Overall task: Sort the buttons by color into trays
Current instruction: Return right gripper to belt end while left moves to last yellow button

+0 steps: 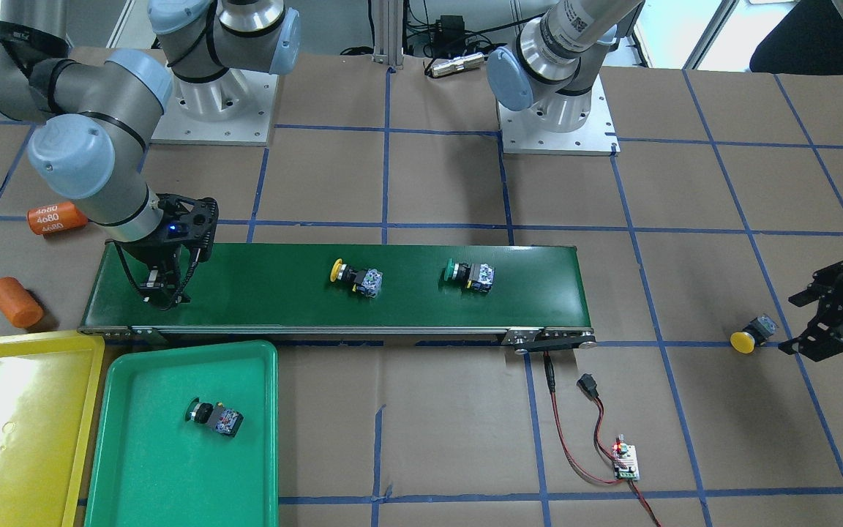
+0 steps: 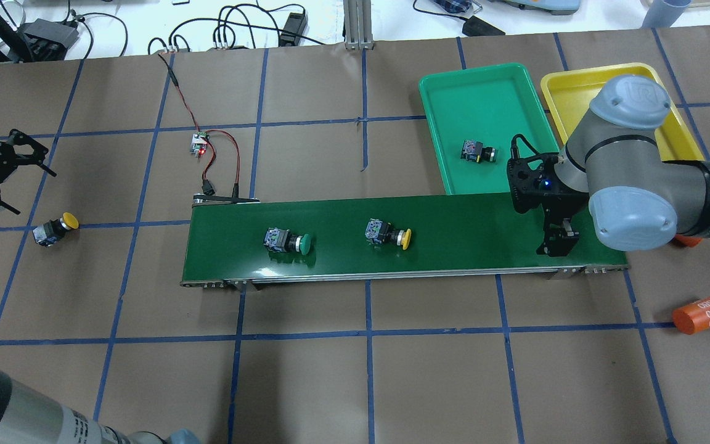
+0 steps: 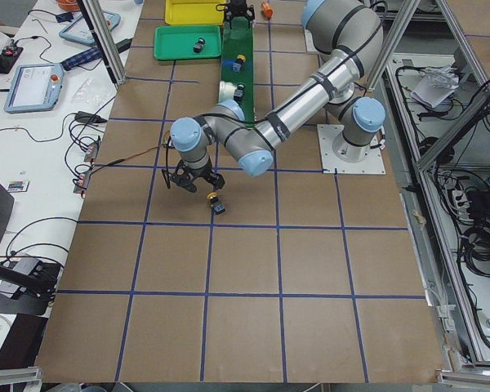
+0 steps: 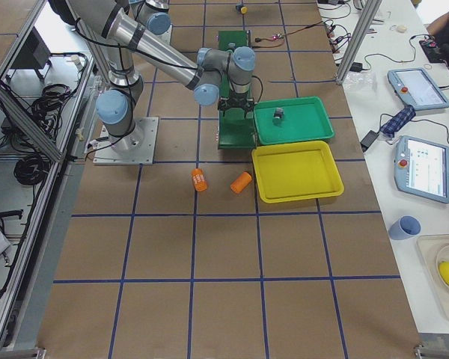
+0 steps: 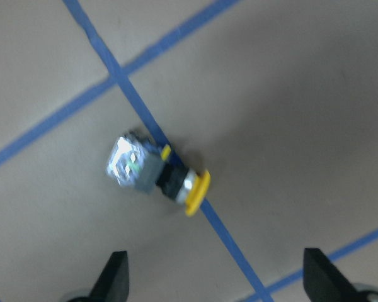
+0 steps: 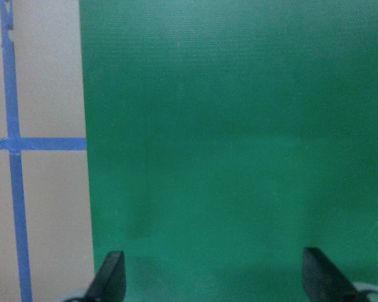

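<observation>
Both jaws gape wide, empty: left near yellow button [image 5: 156,175], right above belt [image 6: 239,126].

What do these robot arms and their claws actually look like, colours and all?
Both the left arm and right arm are silver-grey tubes with pale blue round joint caps and black rings. The left gripper and right gripper are black skeletal linkages with two fingers each. A black cable loops beside the right one, where a blue light glows.
</observation>
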Controlling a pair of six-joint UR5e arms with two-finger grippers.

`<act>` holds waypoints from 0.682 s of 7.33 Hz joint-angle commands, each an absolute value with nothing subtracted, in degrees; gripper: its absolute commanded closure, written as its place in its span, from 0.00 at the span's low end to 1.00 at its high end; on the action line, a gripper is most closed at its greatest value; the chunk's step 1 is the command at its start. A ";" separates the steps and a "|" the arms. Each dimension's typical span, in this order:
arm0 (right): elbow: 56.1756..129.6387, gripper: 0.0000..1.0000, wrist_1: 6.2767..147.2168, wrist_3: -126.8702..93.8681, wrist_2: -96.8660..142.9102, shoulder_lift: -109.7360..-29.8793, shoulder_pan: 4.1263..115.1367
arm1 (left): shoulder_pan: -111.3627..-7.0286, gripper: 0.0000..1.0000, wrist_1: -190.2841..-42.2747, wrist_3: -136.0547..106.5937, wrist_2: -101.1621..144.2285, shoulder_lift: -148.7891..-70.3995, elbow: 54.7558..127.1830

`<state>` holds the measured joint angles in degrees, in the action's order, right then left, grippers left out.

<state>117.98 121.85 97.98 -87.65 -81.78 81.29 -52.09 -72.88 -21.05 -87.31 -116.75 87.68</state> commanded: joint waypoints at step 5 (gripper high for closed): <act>117.95 0.00 121.82 94.05 -88.07 -81.74 85.60 | -49.40 0.04 -73.83 -31.29 -82.18 -121.81 88.67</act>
